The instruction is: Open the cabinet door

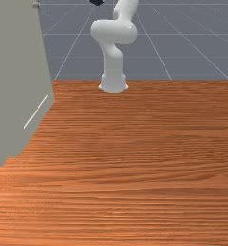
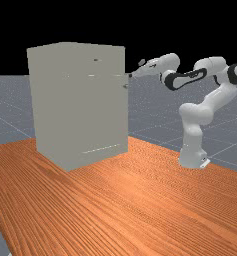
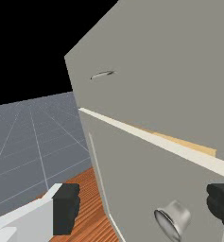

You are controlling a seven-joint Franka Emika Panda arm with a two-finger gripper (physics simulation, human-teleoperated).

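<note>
The claw, upper middle of the far view, stands spread, the knob ungrasped just beyond. On the cabinet, left in that view, the door looks barely ajar at most; gripping and pulling remain.

We were in simulated robot test space, computer-rendered throughout. Grey floor carried thin pale grid lines; flat black backdrop rose behind it in far view. Table had orange-brown wood grain. Plain grey cabinet and white-and-grey robot arm stood on it, we saw.
</note>
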